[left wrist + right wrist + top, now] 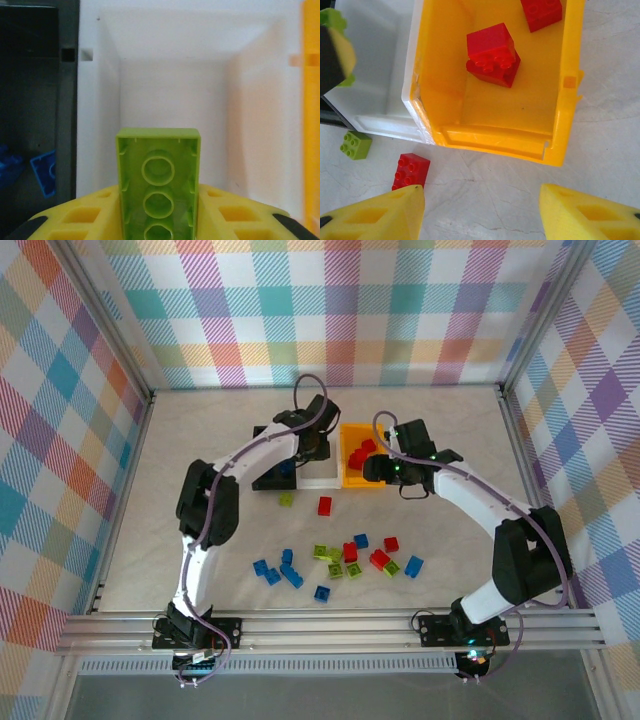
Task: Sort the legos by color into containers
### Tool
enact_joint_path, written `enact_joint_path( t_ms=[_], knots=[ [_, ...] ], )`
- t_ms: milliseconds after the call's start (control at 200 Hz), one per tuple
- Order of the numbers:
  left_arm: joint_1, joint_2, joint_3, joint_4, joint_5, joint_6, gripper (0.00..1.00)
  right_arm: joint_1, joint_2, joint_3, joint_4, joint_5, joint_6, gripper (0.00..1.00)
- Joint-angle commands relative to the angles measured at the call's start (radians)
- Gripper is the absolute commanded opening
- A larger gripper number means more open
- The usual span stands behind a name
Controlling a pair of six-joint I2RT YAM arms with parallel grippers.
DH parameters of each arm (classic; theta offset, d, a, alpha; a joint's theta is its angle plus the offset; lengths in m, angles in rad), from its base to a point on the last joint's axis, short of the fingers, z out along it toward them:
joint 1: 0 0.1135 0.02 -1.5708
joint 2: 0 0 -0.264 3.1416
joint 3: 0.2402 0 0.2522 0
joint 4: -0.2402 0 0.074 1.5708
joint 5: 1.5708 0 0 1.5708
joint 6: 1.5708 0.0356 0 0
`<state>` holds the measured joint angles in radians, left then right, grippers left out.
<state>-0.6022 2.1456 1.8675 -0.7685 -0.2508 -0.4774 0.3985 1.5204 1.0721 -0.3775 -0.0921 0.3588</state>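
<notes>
The left end effector (159,212) is clamped on a lime green brick (158,160), which stands upright between the yellow fingers (80,215) with its hollow underside facing the wrist camera. The brick hangs over the white bin (170,85), the middle one of three bins joined in a row. No bricks can be seen in the part of this bin that is in view.

To one side of it is the black bin (30,100), with blue bricks (44,172) lying in it. To the other side is the orange bin (495,137), which holds a red double brick (492,54) and, nearer its far wall, another red brick (542,12).

The right end effector (482,215) hovers over the front part of the orange bin. Its fingers are spread apart and nothing is between them. On the counter near the bins' front wall lie a single red brick (411,171) and a green brick (355,145), close together but apart.

From above, the rest of the loose bricks (340,560) lie scattered on the counter between the bins and the arm bases. This scatter is a mix of blue, red and green, with a few blue ones (275,570) off to the left.
</notes>
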Motion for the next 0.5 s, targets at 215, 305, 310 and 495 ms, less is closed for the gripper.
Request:
enact_joint_path(
  t_ms=[215, 305, 310, 495],
  knots=[
    [-0.011, -0.057, 0.055, -0.037, 0.056, -0.021, 0.80, -0.005, -0.066, -0.040, -0.008, -0.053, -0.008, 0.63],
    [-0.023, -0.148, -0.028, 0.005, 0.094, -0.034, 0.87, -0.003, -0.073, -0.048, -0.029, -0.074, -0.013, 0.63],
    [-0.023, -0.154, -0.033, 0.008, 0.097, -0.034, 0.87, -0.003, -0.074, -0.049, -0.030, -0.074, -0.013, 0.62],
    [-0.052, -0.363, -0.291, 0.099, 0.190, -0.057, 0.98, 0.043, -0.105, -0.105, -0.098, -0.078, -0.016, 0.61]
  ],
)
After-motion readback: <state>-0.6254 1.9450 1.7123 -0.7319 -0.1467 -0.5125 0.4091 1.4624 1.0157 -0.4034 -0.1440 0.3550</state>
